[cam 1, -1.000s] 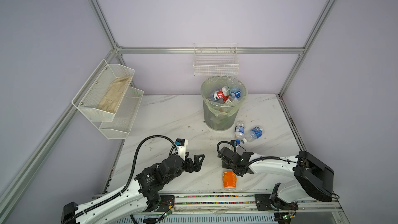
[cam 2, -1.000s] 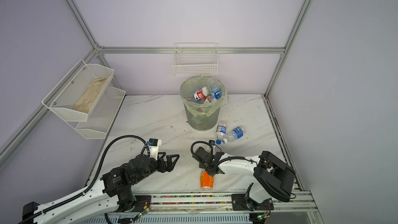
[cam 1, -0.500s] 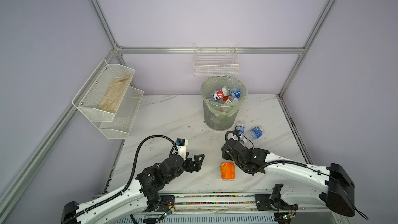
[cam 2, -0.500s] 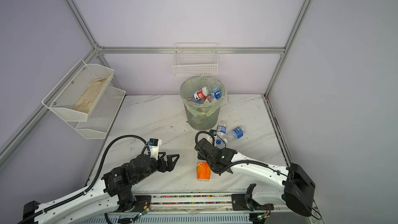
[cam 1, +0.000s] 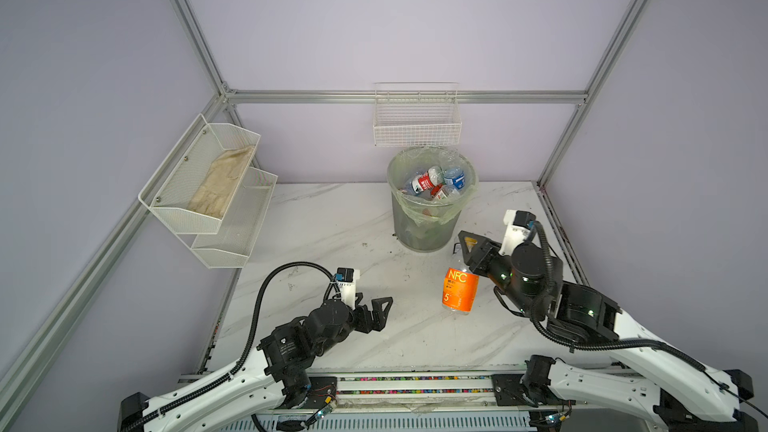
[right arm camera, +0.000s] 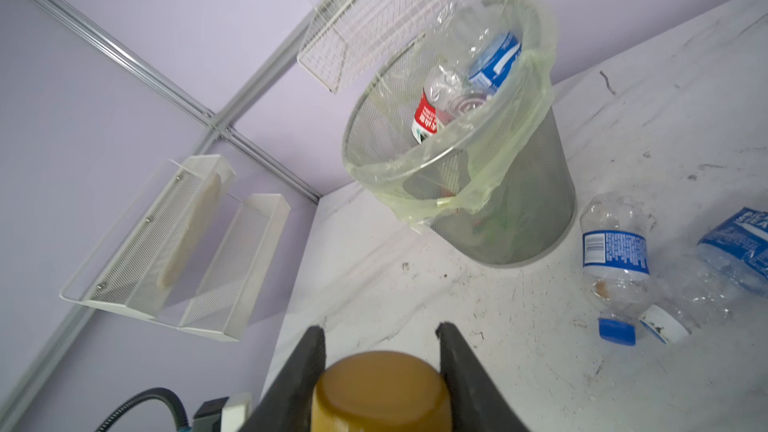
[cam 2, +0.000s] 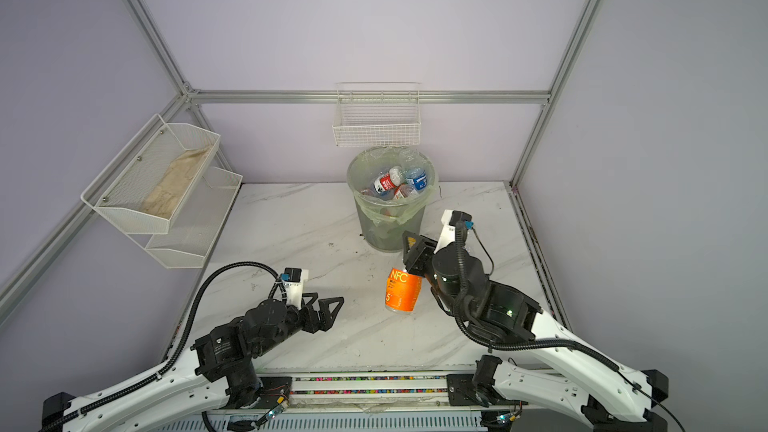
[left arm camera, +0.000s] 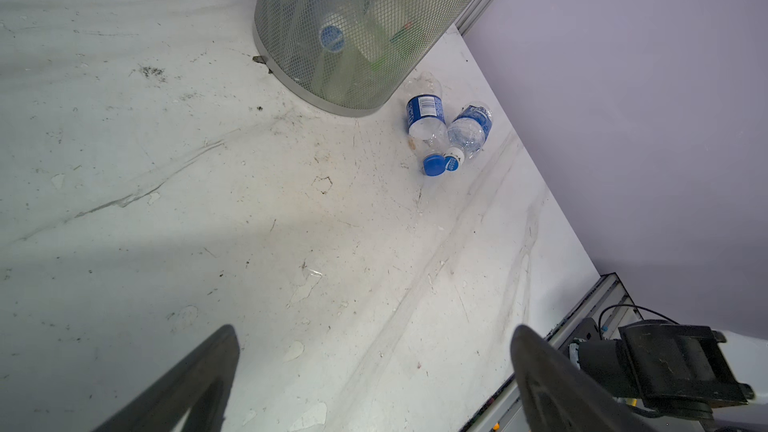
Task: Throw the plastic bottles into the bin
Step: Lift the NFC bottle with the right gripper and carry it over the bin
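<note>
Plainly, the right gripper (cam 1: 465,248) is clamped on the brownish cap (right arm camera: 380,392) of the orange-labelled bottle (cam 1: 459,290). In the right wrist view its two fingers (right arm camera: 307,367) press the cap from either side. The bottle hangs cap up below the jaws, its label reading NFC, and it looks lifted clear of the marble table (cam 1: 332,222). In both top views it sits at about 5 o'clock from the bin (cam 1: 419,230), near it but apart.

The left gripper (cam 1: 374,308) stands wide and empty. It is low over the table at about 7 o'clock from the bin, well apart from it, and its fingers point toward 3 o'clock.

The bin stands at 12 o'clock on the table, near the back wall, with a pale green liner (right arm camera: 440,197) folded over its rim. A red-labelled bottle (cam 1: 424,180) and a blue-labelled bottle (cam 1: 455,178) lie near the top of its load.

A blue-capped bottle (left arm camera: 426,118) and a white-capped bottle (left arm camera: 471,128) lie on their sides just beside the bin's foot, toward the right wall, with their caps touching. The right arm covers them in both top views.

A white wire basket (cam 1: 417,126) hangs on the back wall over the bin's far rim; the mouth's 6 o'clock side is uncovered. A two-tier mesh rack (cam 1: 232,238) on the left wall, at 9 o'clock, holds a cloth (cam 1: 222,184) in its upper tier.

The table is open between the grippers and to the left of the bin. Its right edge runs close by the right arm.
</note>
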Available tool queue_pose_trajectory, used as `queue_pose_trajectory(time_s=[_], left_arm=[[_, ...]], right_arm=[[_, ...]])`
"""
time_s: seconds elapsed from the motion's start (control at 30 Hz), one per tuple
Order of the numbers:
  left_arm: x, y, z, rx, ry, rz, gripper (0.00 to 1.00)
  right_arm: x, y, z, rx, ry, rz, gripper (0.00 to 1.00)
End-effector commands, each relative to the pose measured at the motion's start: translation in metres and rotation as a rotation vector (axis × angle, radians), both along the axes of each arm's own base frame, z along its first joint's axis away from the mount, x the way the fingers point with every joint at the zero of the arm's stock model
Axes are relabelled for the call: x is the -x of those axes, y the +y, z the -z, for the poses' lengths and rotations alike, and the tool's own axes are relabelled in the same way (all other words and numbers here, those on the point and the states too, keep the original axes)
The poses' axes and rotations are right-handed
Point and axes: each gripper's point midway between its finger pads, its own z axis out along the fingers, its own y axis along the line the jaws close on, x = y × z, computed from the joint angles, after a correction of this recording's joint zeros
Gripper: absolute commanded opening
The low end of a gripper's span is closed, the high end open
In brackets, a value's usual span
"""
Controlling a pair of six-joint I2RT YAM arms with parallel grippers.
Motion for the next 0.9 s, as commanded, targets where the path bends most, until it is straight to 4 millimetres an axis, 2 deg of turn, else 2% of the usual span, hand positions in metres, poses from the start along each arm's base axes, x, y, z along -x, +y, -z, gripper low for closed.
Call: queue_pose_trajectory(time_s=[0.0,0.1,0.27,0.43,0.57,0.67,0.73,0.8,0.83,0.87], left_arm=[[0.0,0.003,0.008,-0.009,-0.011,-0.007,1.0],[0.001,0.003,0.009,-0.008,-0.011,-0.006,1.0],[0.003,0.004,0.011,-0.002,-0.01,0.001,1.0],[0.006,0.009,0.005,0.009,-0.018,-0.001,1.0],[0.007,0.015,-0.001,0.017,-0.029,-0.011,1.0],[0.008,0.019,-0.007,0.019,-0.036,-0.021,1.0],[0.009,0.02,-0.01,0.029,-0.038,-0.024,1.0],[0.009,0.02,-0.012,0.042,-0.035,-0.028,1.0],[0.009,0.02,-0.012,0.043,-0.033,-0.023,1.0],[0.009,0.019,-0.013,0.044,-0.033,-0.02,1.0]], right_arm=[[0.005,-0.028,-0.024,-0.053,-0.075,0.074,0.19],[0.011,-0.047,-0.037,-0.104,-0.113,0.11,0.19],[0.009,-0.057,-0.058,-0.117,-0.148,0.16,0.2],[-0.012,-0.047,-0.096,0.002,-0.177,0.26,0.21],[-0.039,-0.02,-0.136,0.105,-0.218,0.33,0.22],[-0.072,0.003,-0.17,0.159,-0.258,0.352,0.22],[-0.116,0.015,-0.175,0.158,-0.261,0.333,0.19],[-0.163,0.015,-0.167,0.17,-0.238,0.353,0.18],[-0.196,0.02,-0.15,0.201,-0.206,0.357,0.18],[-0.218,0.027,-0.136,0.219,-0.181,0.336,0.22]])
